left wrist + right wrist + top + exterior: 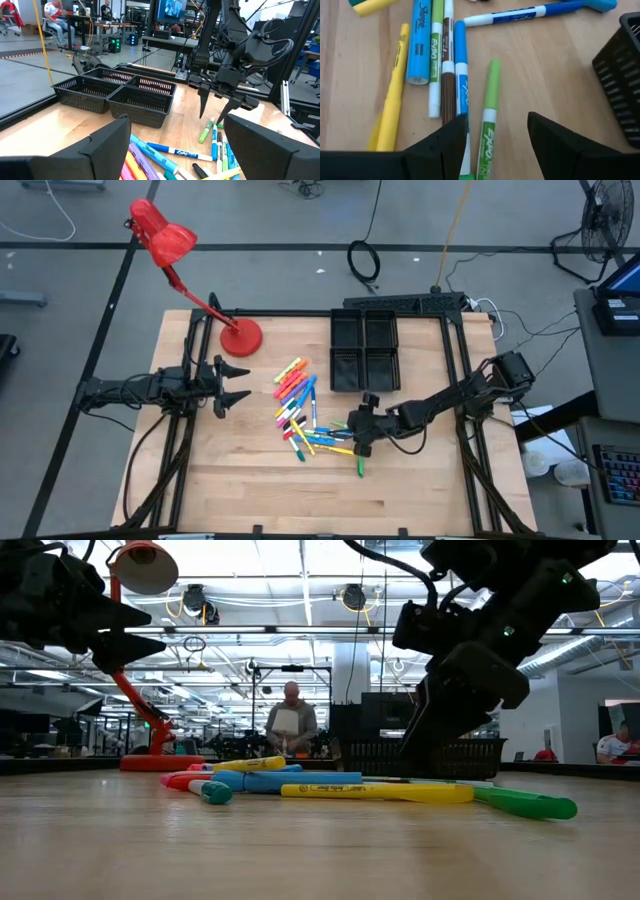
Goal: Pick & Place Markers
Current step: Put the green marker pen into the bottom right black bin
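Note:
The markers [300, 410] lie in a loose pile of mixed colours at the middle of the wooden table, also seen in the low view [300, 783]. My right gripper [358, 442] stands open over the pile's right edge, slanting down. In the right wrist view its fingers [450, 145] stand on either side of a green marker [489, 115] that lies flat on the wood, and they touch nothing. The left wrist view shows the right gripper's fingertips [202, 115] a little above the markers [175, 160]. My left gripper [240, 385] waits open at the table's left, pointing level toward the pile.
A black four-compartment tray [334, 350] stands just beyond the pile, toward the far edge, and its wall shows in the right wrist view [620, 75]. A red desk lamp's base [240, 337] sits at the far left. A person [291, 720] stands in the room behind the table.

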Controlling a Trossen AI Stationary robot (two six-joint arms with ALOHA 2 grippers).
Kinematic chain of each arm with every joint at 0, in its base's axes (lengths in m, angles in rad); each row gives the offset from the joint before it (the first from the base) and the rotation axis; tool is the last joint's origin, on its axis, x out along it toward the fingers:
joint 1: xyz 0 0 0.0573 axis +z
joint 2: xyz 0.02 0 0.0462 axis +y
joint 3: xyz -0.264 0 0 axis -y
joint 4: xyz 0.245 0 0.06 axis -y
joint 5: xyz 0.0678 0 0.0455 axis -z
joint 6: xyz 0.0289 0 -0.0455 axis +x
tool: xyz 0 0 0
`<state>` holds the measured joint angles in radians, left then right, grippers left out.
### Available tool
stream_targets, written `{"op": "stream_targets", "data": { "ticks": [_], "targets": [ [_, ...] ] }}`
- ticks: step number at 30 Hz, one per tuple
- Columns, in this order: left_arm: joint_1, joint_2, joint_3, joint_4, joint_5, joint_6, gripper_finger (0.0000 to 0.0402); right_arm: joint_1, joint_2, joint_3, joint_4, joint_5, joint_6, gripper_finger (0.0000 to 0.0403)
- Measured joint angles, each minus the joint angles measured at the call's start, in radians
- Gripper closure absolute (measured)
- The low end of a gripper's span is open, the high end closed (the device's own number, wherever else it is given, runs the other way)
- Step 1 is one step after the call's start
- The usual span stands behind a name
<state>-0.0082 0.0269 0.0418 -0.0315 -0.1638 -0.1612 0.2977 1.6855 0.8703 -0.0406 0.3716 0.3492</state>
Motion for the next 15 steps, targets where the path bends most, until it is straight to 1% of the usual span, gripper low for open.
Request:
{"op": "stream_targets", "data": {
  "ticks": [5,12,15],
  "targets": [
    [0.000,0.000,0.000,0.000,0.000,0.000,0.0078,-0.002,0.005,0.000,-0.054,0.046,0.022,0.0206],
    [0.000,0.000,0.000,0.000,0.000,0.000,0.0078,0.002,0.080,0.000,-0.013,0.047,0.030,0.0206],
    [0.000,0.000,0.000,0.000,0.000,0.000,0.0078,0.002,0.089,0.001,-0.008,0.044,0.031,0.0206]
  ]
}}
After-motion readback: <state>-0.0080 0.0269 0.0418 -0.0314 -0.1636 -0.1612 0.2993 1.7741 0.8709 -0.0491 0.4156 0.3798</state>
